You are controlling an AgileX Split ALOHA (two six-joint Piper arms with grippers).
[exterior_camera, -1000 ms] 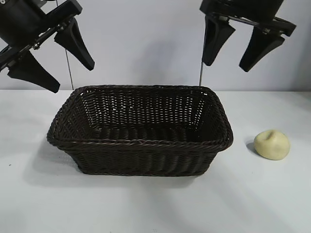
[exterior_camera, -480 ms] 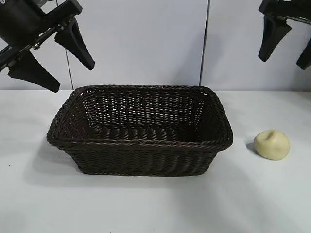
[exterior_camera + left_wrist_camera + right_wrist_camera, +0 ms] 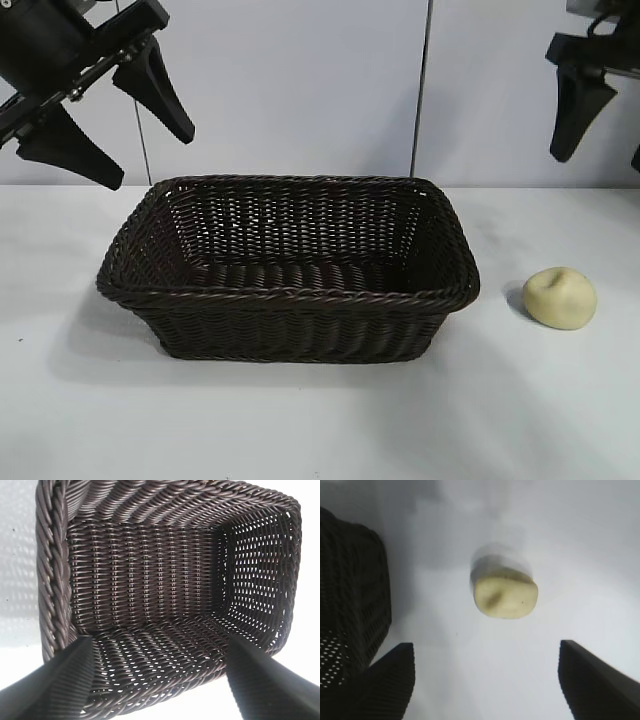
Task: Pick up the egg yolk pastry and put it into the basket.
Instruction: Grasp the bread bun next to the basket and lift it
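Since the earlier frame your right gripper (image 3: 612, 140) has left its place above the basket's far right corner and moved out to the right edge of the exterior view, and it now hangs lower than half a second ago. The left gripper (image 3: 105, 125) has not changed: it is parked high over the basket's left end, jaws apart and empty, looking down into the basket (image 3: 150, 590).

The right jaws stand wide apart and hold nothing. In the right wrist view the two fingers (image 3: 387, 680) frame bare tabletop (image 3: 580, 540), and the pastry (image 3: 505, 596) sits between their lines but farther out, not yet between the tips. So the pastry lies below the jaws, with open air between them.

In the exterior view the pastry (image 3: 559, 297) rests on the tabletop (image 3: 300, 420) just beside the basket's (image 3: 290, 293) right end, apart from the wicker, and the right gripper is above it and a little to the right. The right arm is clearly the nearer one; the left is well apart, with the whole basket between.

The pastry is a rounded lump, a little wider than tall, with no strong long axis, so I judge that the jaw angle matters little. What matters is that you bring the jaws a bit toward the basket and then straight down, so that the pastry is centred between them. Take care that the inner finger does not catch the rim.
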